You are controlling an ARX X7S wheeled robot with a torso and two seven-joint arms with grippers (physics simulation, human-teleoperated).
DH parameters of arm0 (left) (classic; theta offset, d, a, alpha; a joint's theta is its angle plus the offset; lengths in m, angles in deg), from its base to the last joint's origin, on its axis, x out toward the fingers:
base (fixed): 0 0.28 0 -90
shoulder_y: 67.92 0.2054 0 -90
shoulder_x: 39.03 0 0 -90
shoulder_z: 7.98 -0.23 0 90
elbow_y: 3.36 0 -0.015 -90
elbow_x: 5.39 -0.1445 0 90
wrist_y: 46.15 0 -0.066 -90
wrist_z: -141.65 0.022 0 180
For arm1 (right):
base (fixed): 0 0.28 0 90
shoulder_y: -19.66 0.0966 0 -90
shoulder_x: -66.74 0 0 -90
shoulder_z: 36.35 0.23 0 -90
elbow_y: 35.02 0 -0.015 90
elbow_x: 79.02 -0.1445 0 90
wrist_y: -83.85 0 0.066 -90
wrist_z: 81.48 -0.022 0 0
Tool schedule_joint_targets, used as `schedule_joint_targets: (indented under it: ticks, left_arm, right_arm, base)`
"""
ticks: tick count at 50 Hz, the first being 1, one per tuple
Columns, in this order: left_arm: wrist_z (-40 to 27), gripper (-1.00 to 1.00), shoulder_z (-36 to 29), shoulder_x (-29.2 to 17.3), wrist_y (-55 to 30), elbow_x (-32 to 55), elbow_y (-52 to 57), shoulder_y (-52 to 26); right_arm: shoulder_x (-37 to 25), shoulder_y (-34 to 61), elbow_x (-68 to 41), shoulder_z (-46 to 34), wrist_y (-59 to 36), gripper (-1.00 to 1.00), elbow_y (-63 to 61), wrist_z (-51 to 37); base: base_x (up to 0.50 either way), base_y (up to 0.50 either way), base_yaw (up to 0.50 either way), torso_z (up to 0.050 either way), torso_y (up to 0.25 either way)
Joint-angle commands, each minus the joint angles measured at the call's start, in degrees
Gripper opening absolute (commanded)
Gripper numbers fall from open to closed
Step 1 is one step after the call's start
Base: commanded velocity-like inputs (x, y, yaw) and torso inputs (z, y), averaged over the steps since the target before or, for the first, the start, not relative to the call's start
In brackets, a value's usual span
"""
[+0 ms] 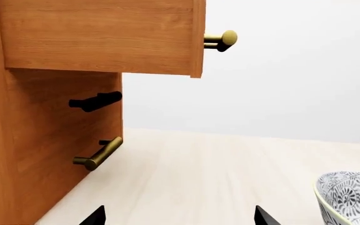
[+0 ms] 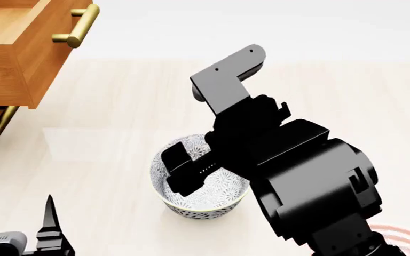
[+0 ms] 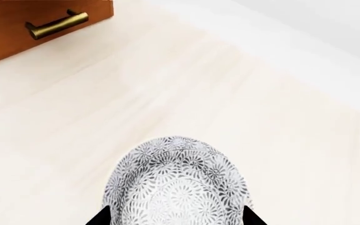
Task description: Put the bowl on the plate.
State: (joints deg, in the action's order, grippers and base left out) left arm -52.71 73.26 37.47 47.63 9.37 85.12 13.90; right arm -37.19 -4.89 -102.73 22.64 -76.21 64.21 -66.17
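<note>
The bowl (image 2: 212, 200), white with a fine grey floral pattern, stands upright on the pale table near the middle of the head view. My right gripper (image 3: 175, 218) hangs open just over it, and its two black fingertips (image 3: 102, 218) show at either side of the bowl (image 3: 176, 183). Whether they touch the rim I cannot tell. At the head view's lower right corner, a sliver of the plate (image 2: 408, 237) with red rings peeks from behind the right arm. My left gripper (image 2: 14, 214) is open and holds nothing, low at the left. From its wrist view the bowl (image 1: 352, 197) shows off to one side.
A wooden cabinet (image 2: 6, 58) with brass handles (image 2: 77, 26) stands at the table's far left, its top drawer (image 1: 99, 35) pulled out. A lower brass handle (image 1: 99, 153) juts toward the left arm. The right arm's bulk (image 2: 312, 181) hides the table around the plate.
</note>
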Motion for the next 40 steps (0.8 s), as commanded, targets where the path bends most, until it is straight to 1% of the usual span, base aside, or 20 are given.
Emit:
schedule_joint_targets:
  ticks: [1, 19, 31, 40]
  left_arm:
    - [0.26, 1.00, -0.14, -0.06, 0.63, 0.64, -0.55, -0.11]
    - [-0.13, 1.00, -0.01, -0.75, 0.58, 1.39, 0.38, 0.48]
    - [-0.36, 1.00, -0.24, -0.92, 0.59, 1.60, 0.69, 0.40]
    - [-0.47, 1.00, -0.26, -1.12, 0.71, 1.88, 0.62, 0.42]
  right_arm:
    - [0.57, -0.49, -0.39, -1.03, -3.27, 1.00, -2.43, -1.43]
    - [3.57, 1.39, 0.28, -5.50, 0.61, 1.00, 3.01, 0.79]
    - [5.93, 2.65, 1.53, -7.27, 7.25, 1.00, 13.08, 3.06]
    - [7.58, 3.28, 1.96, -8.38, 10.48, 1.00, 18.92, 4.37]
  base:
    - [0.00, 0.00, 0.00, 0.000, 0.000]
    - [0.00, 0.00, 0.00, 0.000, 0.000]
    - [0.00, 0.00, 0.00, 0.000, 0.000]
    - [0.00, 0.00, 0.00, 0.000, 0.000]
